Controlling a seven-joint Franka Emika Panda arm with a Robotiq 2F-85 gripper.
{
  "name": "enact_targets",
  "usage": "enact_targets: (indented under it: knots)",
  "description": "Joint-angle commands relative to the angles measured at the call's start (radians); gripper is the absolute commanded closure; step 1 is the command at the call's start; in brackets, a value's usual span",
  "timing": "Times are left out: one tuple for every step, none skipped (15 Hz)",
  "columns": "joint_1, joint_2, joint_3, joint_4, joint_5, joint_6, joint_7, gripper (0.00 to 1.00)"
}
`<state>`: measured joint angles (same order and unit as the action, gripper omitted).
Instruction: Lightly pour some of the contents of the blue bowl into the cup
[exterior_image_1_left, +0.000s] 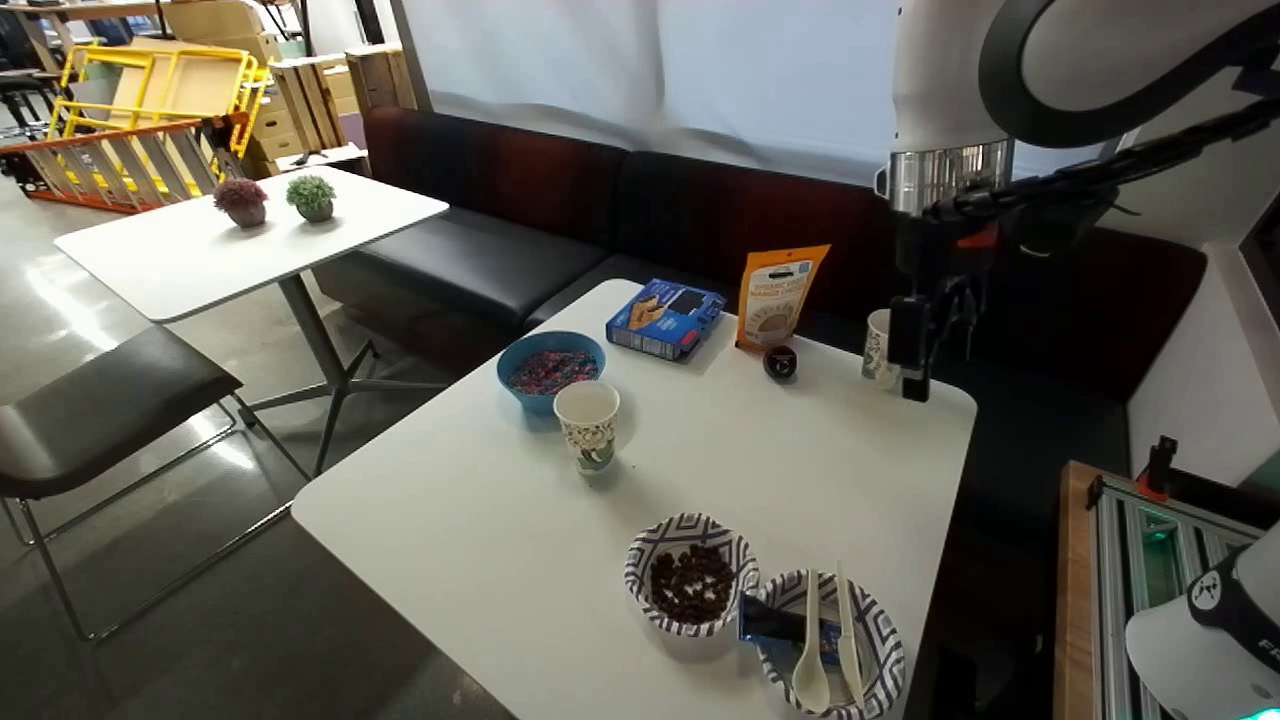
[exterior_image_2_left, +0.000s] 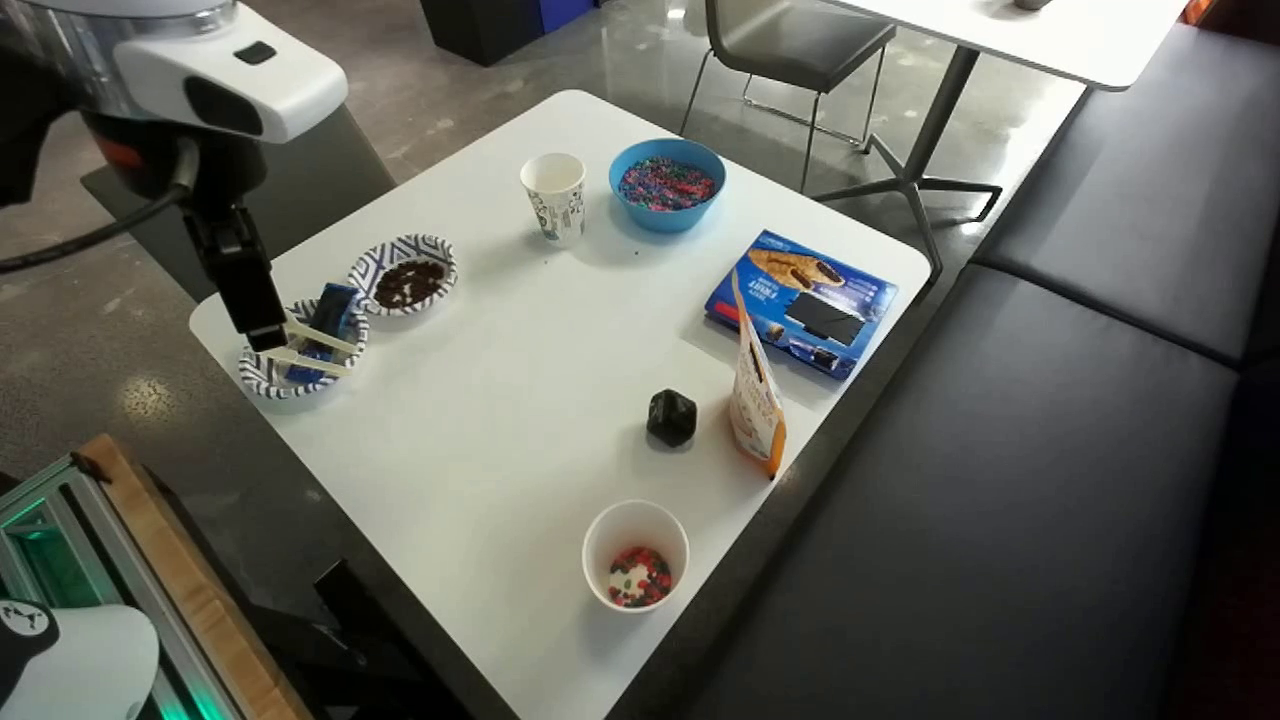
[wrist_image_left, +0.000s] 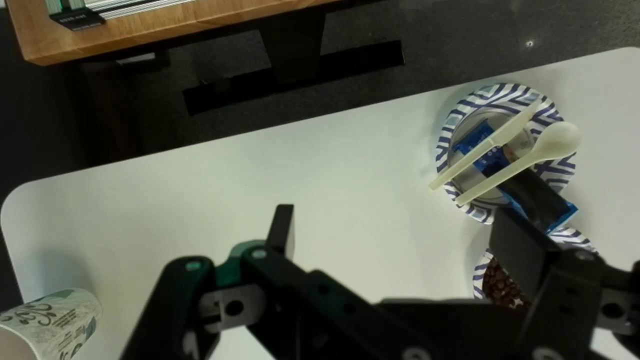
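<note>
Spread gripper (wrist_image_left: 397, 232), blue bowl (exterior_image_2_left: 664, 220) of multicolored bits (exterior_image_2_left: 668, 185), cup (exterior_image_2_left: 558, 207) beside, another cup (exterior_image_2_left: 632, 525) holding mixed bits (exterior_image_2_left: 653, 580)

Lighting's kinda mixed: the counter (exterior_image_1_left: 480, 550) is bright with soft shadows, while the glossy floor (exterior_image_1_left: 85, 318) catches harsh glare on the left in an exterior view. Wrist view's dimmer, and the hand (wrist_image_left: 401, 236) looks a bit blurry.

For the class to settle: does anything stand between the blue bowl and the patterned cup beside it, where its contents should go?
Nothing visible does: in an exterior view, only white tabletop shows between the blue bowl and the patterned cup; the blue box lies off to one side.
</note>
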<state>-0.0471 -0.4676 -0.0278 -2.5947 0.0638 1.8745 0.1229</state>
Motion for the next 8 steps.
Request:
enact_targets:
  knots:
    - [0.023, 0.083, 0.051, 0.04, 0.005, 0.089, 0.036, 0.0]
    - [0.029, 0.121, 0.072, 0.063, -0.005, 0.124, 0.055, 0.0]
    - [0.037, 0.158, 0.091, 0.086, -0.006, 0.152, 0.076, 0.0]
    - [0.043, 0.209, 0.115, 0.121, -0.018, 0.186, 0.103, 0.0]
    - [0.049, 0.259, 0.136, 0.159, -0.033, 0.216, 0.129, 0.0]
    - [0.055, 0.317, 0.155, 0.213, -0.057, 0.229, 0.15, 0.0]
    - [0.057, 0.369, 0.17, 0.262, -0.095, 0.239, 0.171, 0.0]
    - [0.063, 0.425, 0.179, 0.323, -0.128, 0.233, 0.193, 0.0]
